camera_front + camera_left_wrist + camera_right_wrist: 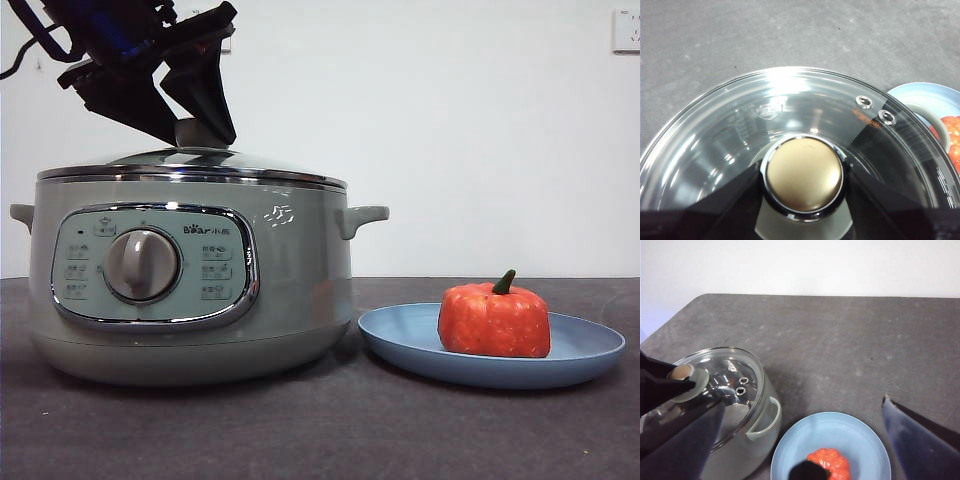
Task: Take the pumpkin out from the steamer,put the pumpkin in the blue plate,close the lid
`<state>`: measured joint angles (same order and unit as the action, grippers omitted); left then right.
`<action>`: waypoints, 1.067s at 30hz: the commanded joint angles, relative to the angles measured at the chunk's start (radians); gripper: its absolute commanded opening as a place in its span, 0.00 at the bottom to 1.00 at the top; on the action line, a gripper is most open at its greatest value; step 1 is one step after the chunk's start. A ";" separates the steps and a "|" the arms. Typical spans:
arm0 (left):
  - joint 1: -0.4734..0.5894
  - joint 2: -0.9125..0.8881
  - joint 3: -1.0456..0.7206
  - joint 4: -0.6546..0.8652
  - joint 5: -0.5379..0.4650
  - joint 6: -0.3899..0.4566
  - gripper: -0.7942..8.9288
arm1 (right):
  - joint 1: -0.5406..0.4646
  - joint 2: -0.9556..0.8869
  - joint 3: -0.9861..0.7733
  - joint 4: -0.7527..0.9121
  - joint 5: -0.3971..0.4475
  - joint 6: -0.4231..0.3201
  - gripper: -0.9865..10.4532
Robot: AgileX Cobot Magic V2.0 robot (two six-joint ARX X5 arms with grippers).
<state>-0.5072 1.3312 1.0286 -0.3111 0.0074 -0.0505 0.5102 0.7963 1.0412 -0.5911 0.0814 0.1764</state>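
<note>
The steamer point(190, 290) is pale sage green with chrome trim; its lid point(190, 165) is clear glass, the knob point(804, 174) perhaps beige. The pumpkin point(494, 320) is mottled orange-red, green-stemmed, on the light blue plate point(590, 350). The table point(320, 430) is speckled dark grey.

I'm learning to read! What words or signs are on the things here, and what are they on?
"Bear": on the steamer's control panel, followed by tiny characters too small to read.
Panel button labels around the knob: too small to read.
White mark beside the panel: a sign, not readable.
Stamp on the lid: blurred.
</note>
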 commanded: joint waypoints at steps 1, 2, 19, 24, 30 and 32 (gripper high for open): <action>-0.003 0.009 0.006 0.016 -0.002 -0.009 0.07 | 0.000 -0.001 -0.007 0.004 0.003 0.010 0.61; -0.003 0.009 0.006 0.010 -0.003 -0.009 0.07 | 0.000 -0.001 -0.007 0.004 0.003 0.010 0.61; -0.002 -0.010 0.009 -0.064 -0.007 -0.002 0.53 | 0.000 -0.001 -0.007 0.001 0.003 0.010 0.61; -0.002 -0.067 0.043 -0.189 -0.006 -0.002 0.53 | 0.000 0.000 -0.007 -0.025 0.002 0.010 0.61; -0.002 -0.154 0.119 -0.401 -0.002 0.002 0.53 | 0.000 0.002 -0.007 -0.072 0.002 0.009 0.60; -0.003 -0.191 0.137 -0.445 0.001 0.003 0.47 | 0.000 0.002 -0.007 -0.082 0.002 0.009 0.52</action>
<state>-0.5072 1.1507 1.1618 -0.7452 0.0044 -0.0525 0.5102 0.7975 1.0412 -0.6746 0.0811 0.1764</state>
